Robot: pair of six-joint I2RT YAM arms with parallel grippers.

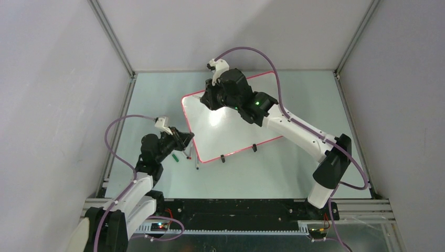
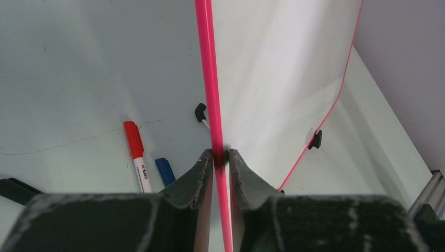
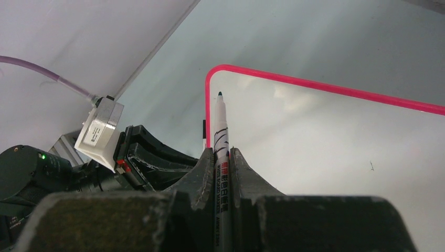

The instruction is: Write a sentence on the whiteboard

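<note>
Left pincer (image 2: 220,153): clamped on the thin red-pink rim of the large glossy white rectangular whiteboard (image 2: 283,79), with the board extending ahead and to its right. Right pincer (image 3: 221,151): clamped on a slim white whiteboard marker (image 3: 219,118) with a bare dark tip, projecting ahead toward the board's rounded corner. No written sentence visible ahead of the tip; contact with the surface not discernible.

Keep the left clamp firm against sliding. Lower the tip with light pressure, start well inside the rim, and write in short strokes. Stay clear of the red-capped marker (image 2: 135,149) and blue-capped marker (image 2: 165,170) lying left of the left pincer.
</note>
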